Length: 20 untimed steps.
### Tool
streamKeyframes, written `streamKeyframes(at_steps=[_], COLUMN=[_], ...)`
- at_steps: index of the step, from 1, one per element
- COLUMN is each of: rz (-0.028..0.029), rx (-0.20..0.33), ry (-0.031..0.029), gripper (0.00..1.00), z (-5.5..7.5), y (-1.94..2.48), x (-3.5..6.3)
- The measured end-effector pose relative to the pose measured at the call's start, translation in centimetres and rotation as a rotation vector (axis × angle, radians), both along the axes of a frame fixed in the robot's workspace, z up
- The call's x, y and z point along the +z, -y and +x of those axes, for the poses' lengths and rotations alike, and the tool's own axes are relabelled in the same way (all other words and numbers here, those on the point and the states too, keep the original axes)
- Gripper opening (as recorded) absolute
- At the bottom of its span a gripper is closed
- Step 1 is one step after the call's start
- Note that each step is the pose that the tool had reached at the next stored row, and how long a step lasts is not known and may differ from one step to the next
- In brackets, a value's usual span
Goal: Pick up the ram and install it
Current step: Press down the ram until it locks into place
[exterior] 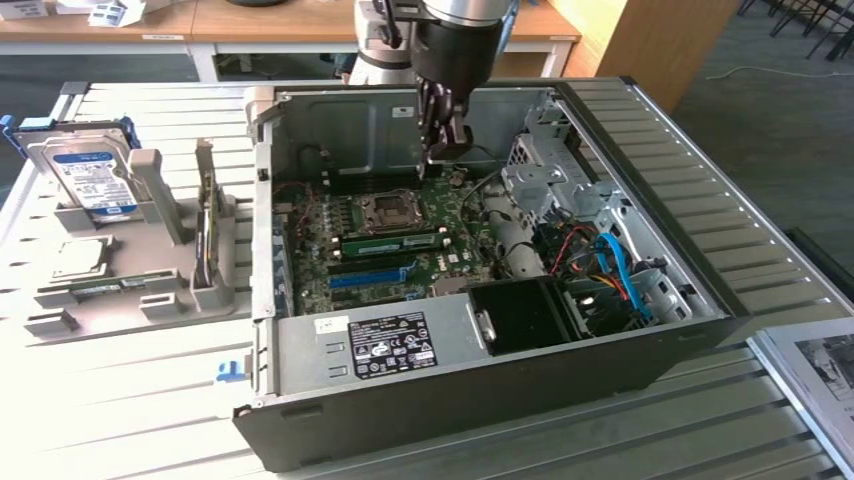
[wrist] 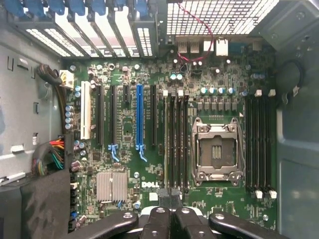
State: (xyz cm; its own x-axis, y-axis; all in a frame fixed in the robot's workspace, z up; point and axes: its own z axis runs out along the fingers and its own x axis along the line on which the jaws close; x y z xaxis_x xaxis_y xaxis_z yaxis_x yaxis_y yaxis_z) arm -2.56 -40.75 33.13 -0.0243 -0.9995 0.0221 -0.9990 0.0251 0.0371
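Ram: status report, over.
Gripper low inside open case, above motherboard. Ram upright in slot beside CPU socket, apart from gripper. Cables clear of slot.

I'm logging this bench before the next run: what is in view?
case: one, black and grey, open, middle of table
motherboard: one, green, inside case
CPU socket: one, silver, empty, on motherboard
seated stick: one, green, in a slot beside the socket
power supply: one, grey with a black label, at case front
holder: one, grey, at the exterior view's left of the case
ram: one, green, upright in holder
hard drive: one, silver with a blue-white label, upright in holder
CPU: one, silver, flat on holder
table: one, pale, slatted
gripper: one, black, inside case above motherboard
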Motion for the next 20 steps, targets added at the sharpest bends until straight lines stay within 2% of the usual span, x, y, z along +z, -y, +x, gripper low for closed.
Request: streamKeyframes(at_steps=[14, 20], rz=[0.0, 0.0001], rx=[0.0, 0.0], ry=[0.0001, 0.0001], gripper=[0.1, 0.1], z=[2.8, 3.4], y=[0.0, 0.0], x=[-0.02, -0.03])
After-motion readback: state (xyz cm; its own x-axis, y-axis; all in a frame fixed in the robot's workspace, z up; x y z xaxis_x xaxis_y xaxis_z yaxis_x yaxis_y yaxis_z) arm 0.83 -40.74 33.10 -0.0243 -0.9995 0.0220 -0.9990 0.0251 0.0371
